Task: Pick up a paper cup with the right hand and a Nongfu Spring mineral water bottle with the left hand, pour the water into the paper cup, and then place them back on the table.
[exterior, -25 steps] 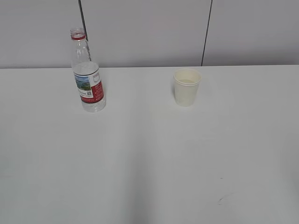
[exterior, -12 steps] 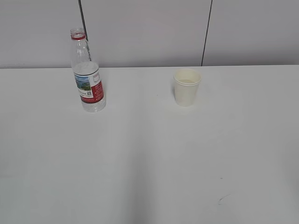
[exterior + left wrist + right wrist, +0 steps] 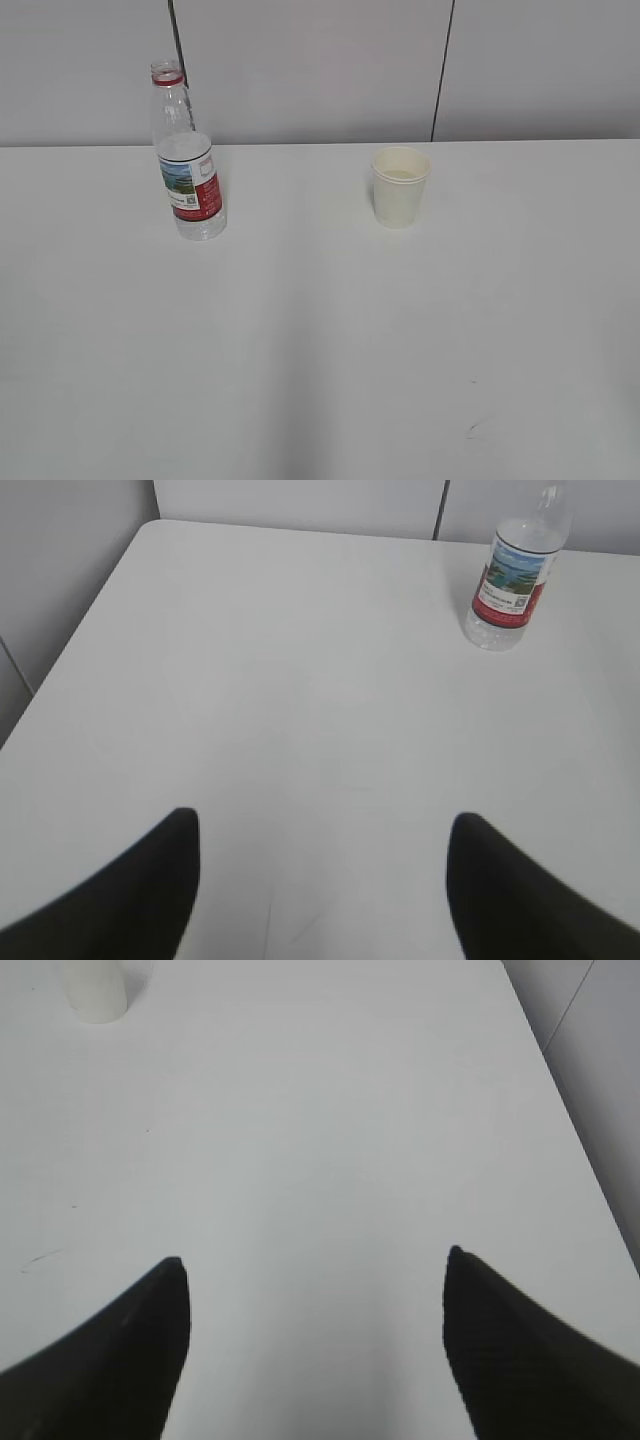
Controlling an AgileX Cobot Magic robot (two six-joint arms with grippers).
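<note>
The paper cup (image 3: 401,187) is set upright toward the far right of the table (image 3: 320,360), and liquid is seen inside it. The Nongfu Spring mineral water bottle (image 3: 186,152) is stood upright well apart to the cup's left, uncapped, its label turned forward. Nothing is held by either arm. The left hand (image 3: 320,825) is kept partly open above bare tabletop, far from the bottle. The right hand (image 3: 315,1260) is spread wide, far short of the cup.
</note>
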